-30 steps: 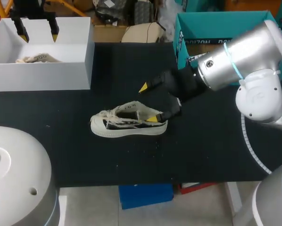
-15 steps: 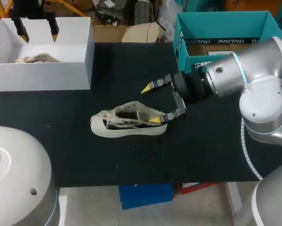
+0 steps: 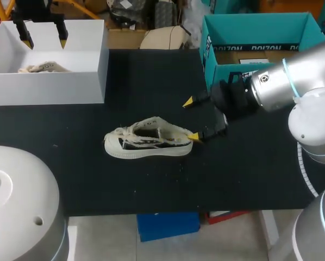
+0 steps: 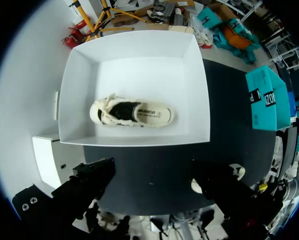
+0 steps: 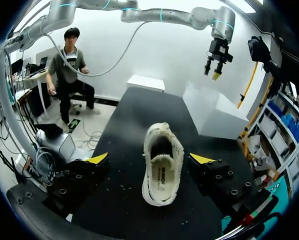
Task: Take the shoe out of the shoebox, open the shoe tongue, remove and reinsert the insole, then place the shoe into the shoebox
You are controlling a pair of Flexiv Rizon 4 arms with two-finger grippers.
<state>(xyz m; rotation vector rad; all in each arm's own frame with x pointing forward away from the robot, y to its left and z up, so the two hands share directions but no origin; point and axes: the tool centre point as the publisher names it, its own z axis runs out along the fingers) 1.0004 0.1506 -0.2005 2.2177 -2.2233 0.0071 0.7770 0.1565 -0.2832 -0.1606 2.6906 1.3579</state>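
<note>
Our right end effector (image 3: 192,119): fingers spread wide, well above table (image 3: 151,187), at heel end of shoe (image 3: 146,142); wrist view shows gap on both sides, nothing pinched

Mid-table: shoe upright on sole, opening up; dark print on insole, too small for us to read

Our left end effector (image 3: 44,39): spread, above white shoebox (image 3: 48,89) at far left

Inside shoebox: second shoe (image 4: 132,112), insole also printed

Far right: teal box (image 3: 208,43), white lettering on side

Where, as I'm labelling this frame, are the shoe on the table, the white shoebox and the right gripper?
shoe on the table (image 3: 149,142): head view, middle of its side.
white shoebox (image 3: 48,84): head view, its front wall.
right gripper (image 3: 192,119): head view, midway between its yellow fingertips.
</note>
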